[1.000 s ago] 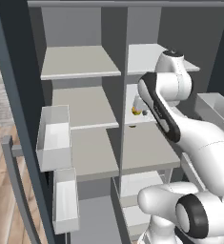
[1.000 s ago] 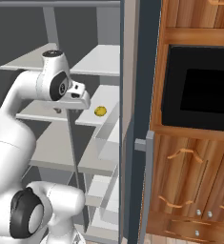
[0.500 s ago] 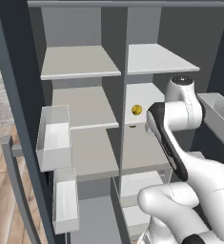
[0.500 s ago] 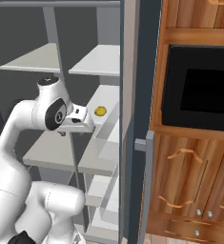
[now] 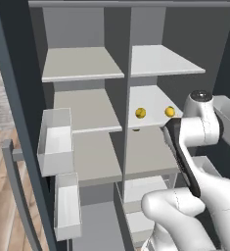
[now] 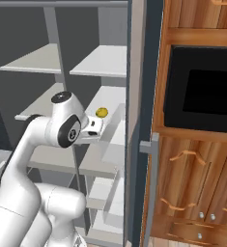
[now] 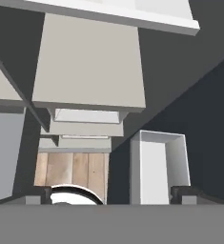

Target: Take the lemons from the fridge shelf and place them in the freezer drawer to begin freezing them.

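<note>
Two lemons (image 5: 140, 112) (image 5: 170, 112) rest on the middle shelf (image 5: 153, 100) of the fridge's right column; one lemon (image 6: 101, 113) also shows in the right base view. My arm's wrist (image 5: 200, 122) (image 6: 66, 128) hangs just in front of and below that shelf, apart from the fruit. In the hand view my gripper (image 7: 111, 195) points down past the shelf edges, its fingertips (image 7: 185, 193) far apart, open with nothing between them. A flat grey surface low in the left column looks like the freezer drawer (image 5: 94, 223); I cannot tell whether it is pulled out.
White door bins (image 5: 55, 142) (image 5: 67, 208) hang on the left door, and another bin (image 7: 156, 167) lies below the hand. Narrow white drawers (image 5: 146, 191) sit under the right column's shelves. A wooden cabinet with a black oven (image 6: 202, 96) stands to the right.
The arm has dropped from the lemon shelf's level to below it, uncovering the second lemon. The jaws have spread wider. Both lemons stay on the shelf.
</note>
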